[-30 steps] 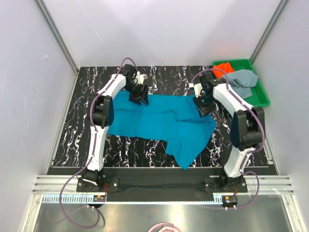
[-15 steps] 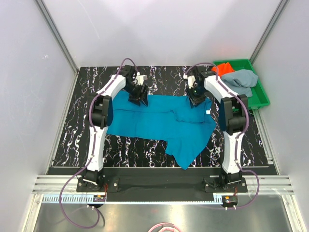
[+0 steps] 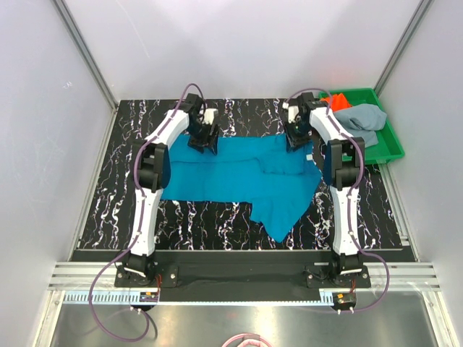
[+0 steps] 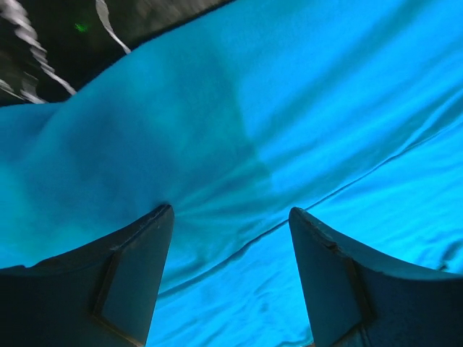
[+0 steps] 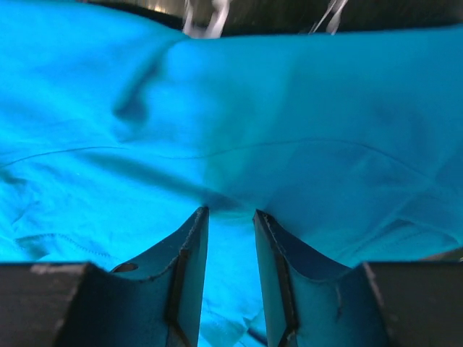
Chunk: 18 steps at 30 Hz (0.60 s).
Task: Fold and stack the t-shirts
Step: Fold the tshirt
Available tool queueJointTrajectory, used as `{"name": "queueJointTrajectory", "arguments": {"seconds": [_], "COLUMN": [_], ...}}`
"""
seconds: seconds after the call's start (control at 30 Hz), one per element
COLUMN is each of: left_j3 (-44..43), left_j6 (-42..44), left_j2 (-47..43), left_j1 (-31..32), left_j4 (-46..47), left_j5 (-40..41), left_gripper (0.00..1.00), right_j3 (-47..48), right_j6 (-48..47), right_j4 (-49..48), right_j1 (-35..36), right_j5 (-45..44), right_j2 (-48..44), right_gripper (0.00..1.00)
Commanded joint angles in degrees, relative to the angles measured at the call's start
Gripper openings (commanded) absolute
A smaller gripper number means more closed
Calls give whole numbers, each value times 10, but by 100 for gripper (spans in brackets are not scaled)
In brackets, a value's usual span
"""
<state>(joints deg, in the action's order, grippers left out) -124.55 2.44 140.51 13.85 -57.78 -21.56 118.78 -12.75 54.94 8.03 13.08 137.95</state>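
The teal-blue t-shirt (image 3: 239, 170) lies spread across the black marbled table, with one part hanging toward the near edge. My left gripper (image 3: 205, 137) is over its far left edge. Its jaws are wide open, with the fingertips pressing on the cloth in the left wrist view (image 4: 230, 211). My right gripper (image 3: 296, 139) is at the shirt's far right edge. Its jaws are nearly closed with the fingertips pressing on the teal cloth. The orange-red t-shirt (image 3: 335, 101) and the grey-blue t-shirt (image 3: 365, 119) lie bunched in the tray.
A green plastic tray (image 3: 383, 155) stands at the back right corner of the table (image 3: 123, 202). Grey walls close in the back and both sides. A black rail with both arm bases runs along the near edge.
My right gripper has moved back and left, pulling the shirt's right edge toward the back of the table. My left gripper has shifted slightly back along the far left edge.
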Motion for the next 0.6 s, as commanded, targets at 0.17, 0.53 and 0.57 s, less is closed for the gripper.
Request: {"name": "queueJointTrajectory", "arguments": {"seconds": [0.17,0.53,0.57], "left_j3": [-75,-122,-123], "left_j6": [18,13,14], "left_j2": [58,61,57], "left_j1": [-6,-2,0], "left_j4": [40,64,71], "left_j5": [104,135,143], "left_gripper": [74,82,83], "right_j3": [175,219,219], "right_j6": [2,-2,-2], "right_j4": [-21,-45,-50], "right_j1": [-8,-7,-7], "right_j5": [-11,-26,-28], "right_j2": [108,131,120], "right_gripper": [42,47,49]}}
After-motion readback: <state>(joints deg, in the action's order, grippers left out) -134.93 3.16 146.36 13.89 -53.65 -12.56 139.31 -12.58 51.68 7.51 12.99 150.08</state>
